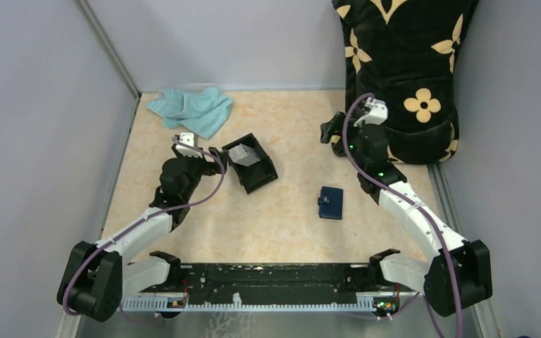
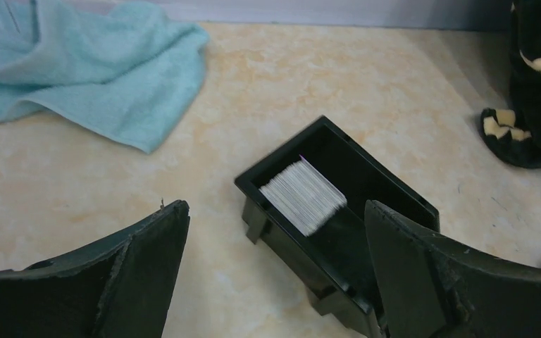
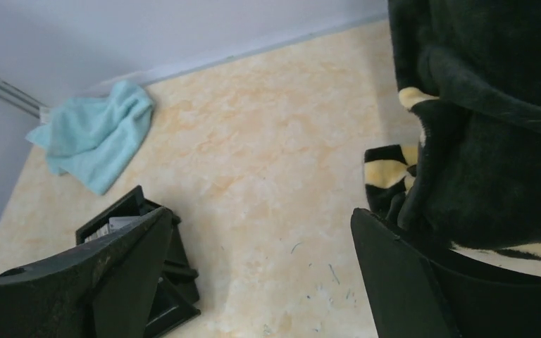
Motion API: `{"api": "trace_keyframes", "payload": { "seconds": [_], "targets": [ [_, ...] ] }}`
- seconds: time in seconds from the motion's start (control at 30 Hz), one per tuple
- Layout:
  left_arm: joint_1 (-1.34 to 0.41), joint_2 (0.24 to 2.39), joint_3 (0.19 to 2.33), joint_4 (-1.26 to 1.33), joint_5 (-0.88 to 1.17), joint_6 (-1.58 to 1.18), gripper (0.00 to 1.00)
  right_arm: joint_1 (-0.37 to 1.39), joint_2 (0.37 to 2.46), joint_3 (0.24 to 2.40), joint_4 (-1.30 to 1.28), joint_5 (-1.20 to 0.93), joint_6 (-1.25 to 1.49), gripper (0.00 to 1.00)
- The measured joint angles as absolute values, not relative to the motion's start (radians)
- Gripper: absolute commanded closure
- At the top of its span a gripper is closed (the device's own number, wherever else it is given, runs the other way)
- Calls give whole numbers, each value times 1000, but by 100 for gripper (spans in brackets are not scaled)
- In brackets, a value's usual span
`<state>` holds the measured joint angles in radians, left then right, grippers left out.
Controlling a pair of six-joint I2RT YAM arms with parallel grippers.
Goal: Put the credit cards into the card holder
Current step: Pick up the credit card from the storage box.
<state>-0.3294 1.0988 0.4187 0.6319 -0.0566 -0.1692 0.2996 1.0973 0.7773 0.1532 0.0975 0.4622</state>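
Both arms reach out over the beige marbled table point(image 1: 289, 232), and both tools stand with their jaws spread wide, holding nothing. The left gripper point(image 2: 275, 209) hovers just at the near-left side of a black open-topped box point(image 2: 394, 190), its right finger point(image 2: 423, 274) overlapping the box's near end in the wrist view. Inside that box sit the credit cards point(image 2: 303, 196) — a pale grey-white stack leaning at a tilt against the left wall; I cannot make out an orange-yellow one among them. The card holder point(image 1: 331, 203), dark navy and folded shut with its tab on the left side, lies flat on the table well apart from the box, to its right and nearer the arm bases. The right gripper point(image 3: 259, 213) hangs beside a black cushion with yellow flowers point(image 1: 401, 63) at the far right — seemingly close to its lower edge, though not clearly touching. A teal cloth point(image 1: 190, 109) lies crumpled at the far left corner.
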Motion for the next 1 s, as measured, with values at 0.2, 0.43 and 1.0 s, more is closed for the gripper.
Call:
{"api": "trace_keyframes", "payload": {
  "seconds": [0.2,0.43,1.0],
  "targets": [
    [-444,1089,432,480,-185,-269,1,552,1203,842,79,304,311,10],
    [-503,997,480,226,-326,-531,1,683,1349,951,35,289,192,24],
    [-505,1038,398,62,-417,-1029,3,816,1868,1475,-158,159,96,36]
  ]
}}
